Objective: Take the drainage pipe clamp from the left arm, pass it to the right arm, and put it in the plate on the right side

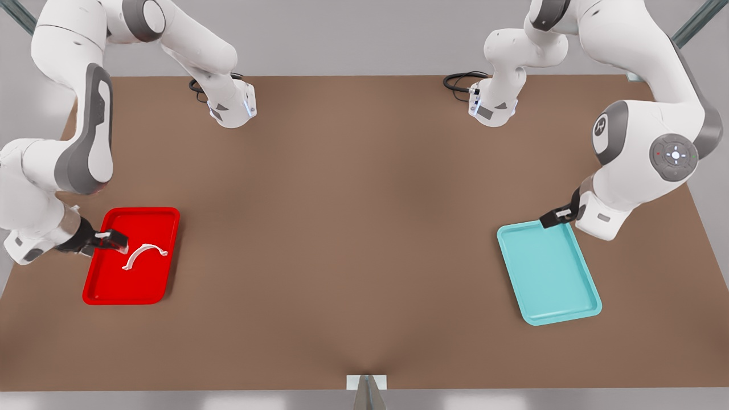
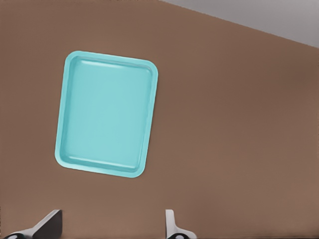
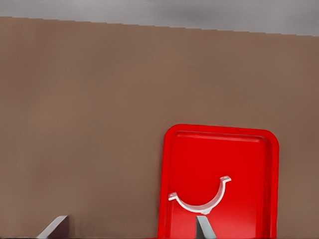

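Observation:
The white drainage pipe clamp (image 1: 143, 254) lies on the floor of the red plate (image 1: 117, 285) at the front view's left. My right gripper (image 1: 114, 239) hovers low over the plate's rim side, just beside the clamp, and is open. In the right wrist view the clamp (image 3: 199, 201) rests free in the plate (image 3: 224, 154), close to one fingertip (image 3: 202, 226). Over at the front view's right, my left gripper (image 1: 555, 217) waits at the far corner of the teal tray (image 1: 549, 273), open with nothing in it. Its wrist view has that tray (image 2: 104, 114) ahead of its fingers (image 2: 172, 226).
Both arm bases with black cables (image 1: 461, 82) stand at the back of the brown table (image 1: 364, 228). A small metal bracket (image 1: 366, 387) sits at the table's front edge. Bare brown tabletop stretches between the two trays.

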You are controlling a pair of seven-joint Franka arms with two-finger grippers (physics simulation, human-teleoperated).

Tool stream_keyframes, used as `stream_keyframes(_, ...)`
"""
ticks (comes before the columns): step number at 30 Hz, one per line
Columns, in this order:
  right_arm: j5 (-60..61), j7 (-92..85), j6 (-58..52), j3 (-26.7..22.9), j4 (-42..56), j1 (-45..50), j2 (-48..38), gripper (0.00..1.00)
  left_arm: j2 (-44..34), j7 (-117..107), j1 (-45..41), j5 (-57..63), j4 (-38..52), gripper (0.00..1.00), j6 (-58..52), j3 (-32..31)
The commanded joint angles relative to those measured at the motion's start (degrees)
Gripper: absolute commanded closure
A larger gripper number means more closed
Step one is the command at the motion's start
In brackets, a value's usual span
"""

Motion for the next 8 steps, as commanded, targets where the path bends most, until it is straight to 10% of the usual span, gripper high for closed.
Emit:
stream_keyframes(1, 0.7, 1.7, -14.3, 1.9, 3.9, 3.4, -3.6, 0.0, -0.2, 17.9, 0.0, 0.1, 0.2, 0.0, -0.2, 0.0)
stream_keyframes(3, 3.9, 5.1, -18.8, -12.4, 4.0, 17.1, -6.0, 0.0, -0.2, 18.4, 0.0, 0.1, 0.2, 0.0, -0.2, 0.0)
stream_keyframes(8, 3.8, 17.4, -18.2, -7.6, 0.5, 17.3, -8.0, 0.0, -0.2, 18.3, -0.1, 0.0, 0.2, 0.0, -0.2, -0.2)
